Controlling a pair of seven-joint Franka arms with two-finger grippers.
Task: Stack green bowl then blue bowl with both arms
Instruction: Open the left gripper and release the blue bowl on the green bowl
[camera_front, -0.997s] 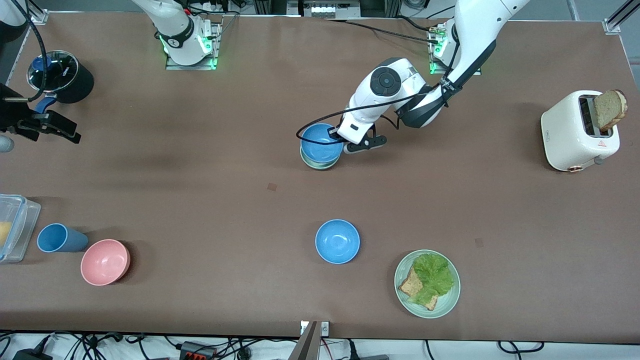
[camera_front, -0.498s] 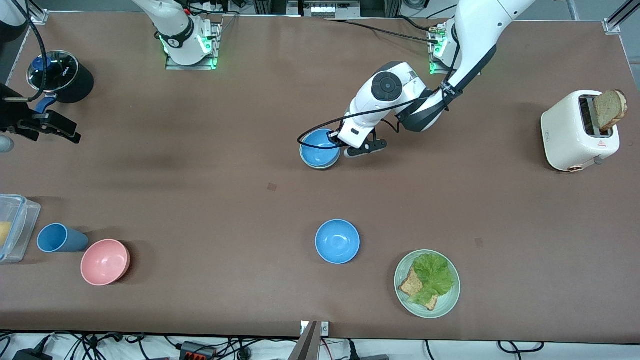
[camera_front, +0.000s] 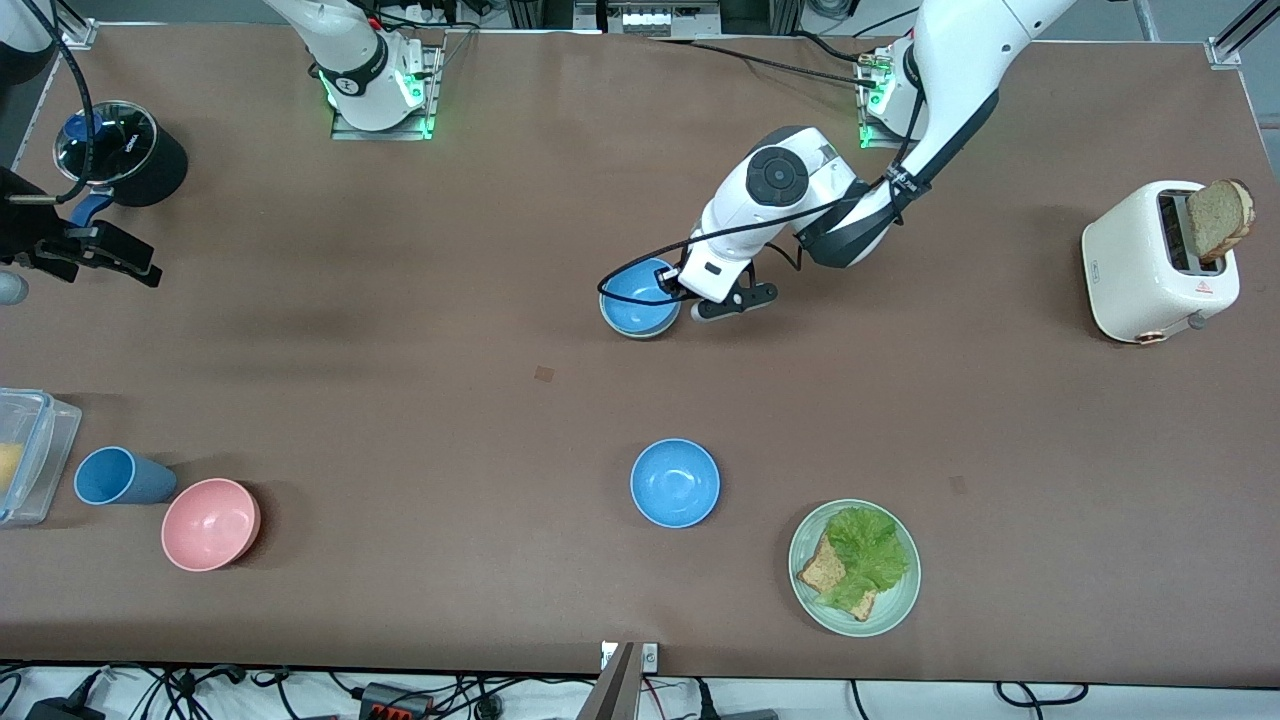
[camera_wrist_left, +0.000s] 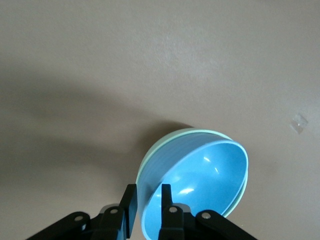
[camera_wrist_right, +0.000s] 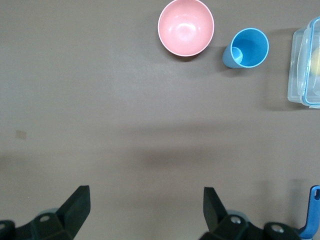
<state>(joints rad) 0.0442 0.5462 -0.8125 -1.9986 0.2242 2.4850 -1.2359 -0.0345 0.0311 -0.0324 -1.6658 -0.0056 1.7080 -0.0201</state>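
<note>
A blue bowl sits nested in the green bowl, whose pale rim shows around it, at mid-table toward the robots' bases. My left gripper straddles the blue bowl's rim, one finger inside and one outside, slightly parted from the wall, so open. A second blue bowl rests alone nearer the front camera. My right gripper hangs wide open and empty over bare table at the right arm's end.
A pink bowl, a blue cup and a clear container are at the right arm's end. A black pot stands there too. A green plate with lettuce and toast lies near the front edge. A white toaster stands at the left arm's end.
The left gripper shifted the blue bowl in the green bowl and its fingers have loosened from the rim. The right arm has not moved.
</note>
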